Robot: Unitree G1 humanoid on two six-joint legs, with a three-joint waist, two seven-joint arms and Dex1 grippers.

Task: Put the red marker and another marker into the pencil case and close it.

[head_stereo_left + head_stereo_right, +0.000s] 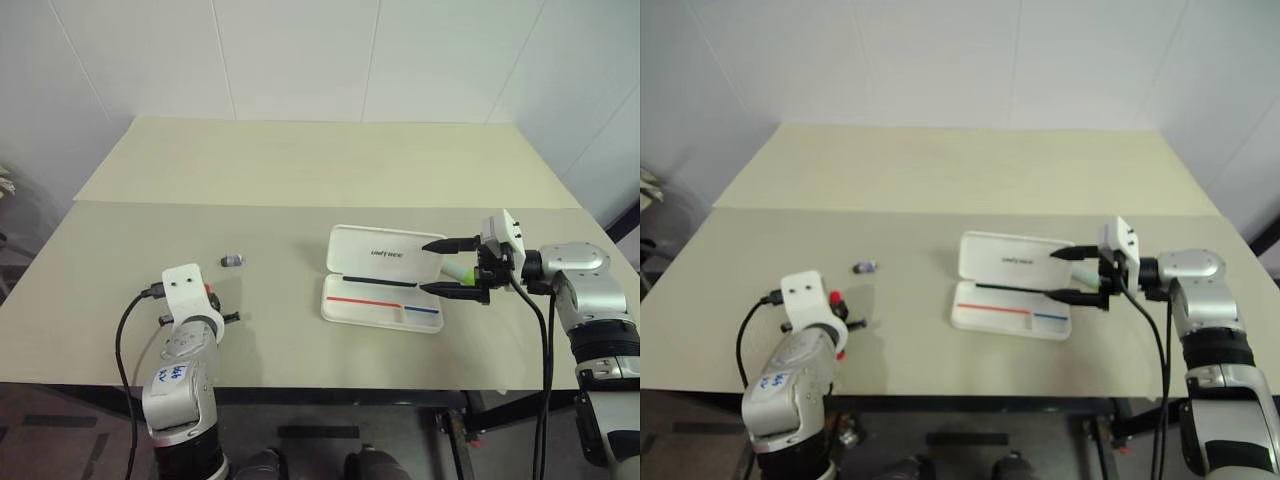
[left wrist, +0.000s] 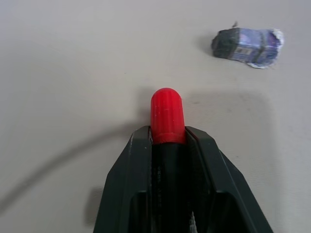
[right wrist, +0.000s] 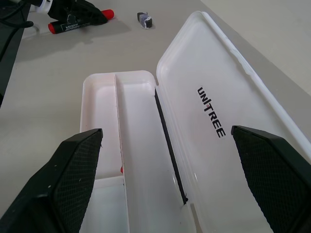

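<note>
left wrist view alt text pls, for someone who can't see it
The left gripper is shut on the red marker, whose red end pokes out past the black fingers over a beige table. A small crumpled wrapper lies beyond.

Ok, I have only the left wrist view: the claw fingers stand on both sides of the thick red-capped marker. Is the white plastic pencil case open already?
Observer: Yes, the white hinged plastic pencil case lies wide open.
Operator: Good. And where is the second marker? I cannot find it here.
Observer: The short pale green marker shows between the fingers of the open right claw, at the right end of the case. I cannot tell if it rests on the table.
</note>
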